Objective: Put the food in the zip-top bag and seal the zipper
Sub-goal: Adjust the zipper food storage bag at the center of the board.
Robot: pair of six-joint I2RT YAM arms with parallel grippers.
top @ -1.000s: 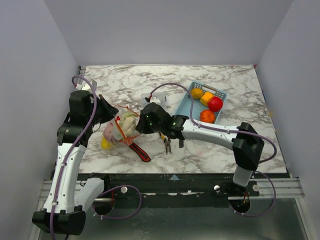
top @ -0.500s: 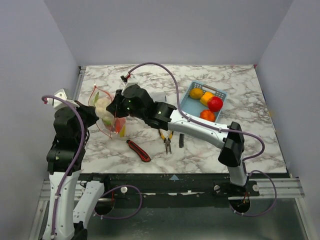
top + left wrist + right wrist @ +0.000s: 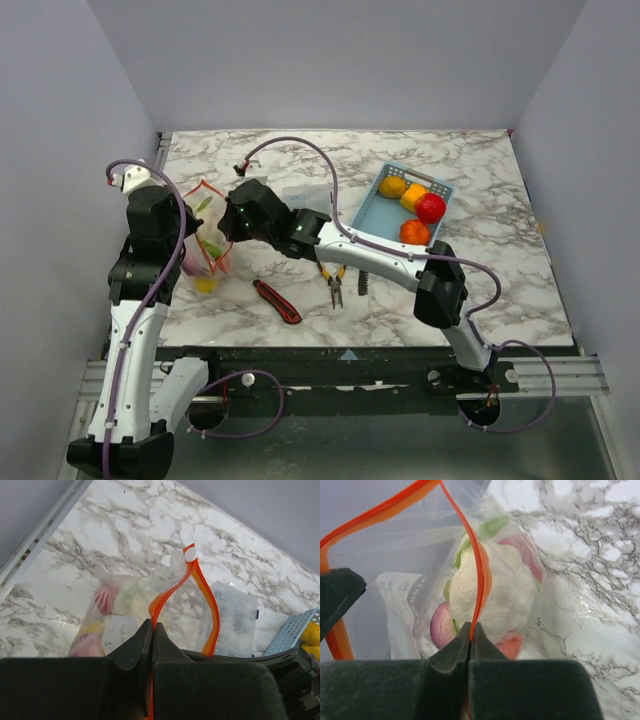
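The zip-top bag [image 3: 207,248] hung at the left of the marble table [image 3: 470,170], stuffed with the food [image 3: 487,597], white, purple and red pieces pressing its clear walls. Its zipper [image 3: 172,591] gaped in a loop. The left gripper [image 3: 152,630] was clamped on one zipper strip, the right gripper [image 3: 471,630] on the other. Nearer lay a utility knife [image 3: 277,301] and pliers [image 3: 333,285]; loose toy fruits [image 3: 415,205] filled the blue basket [image 3: 368,212] far right

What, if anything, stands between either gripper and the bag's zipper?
Nothing visible does: the left gripper and the right gripper are each shut directly on the orange zipper of the bag.
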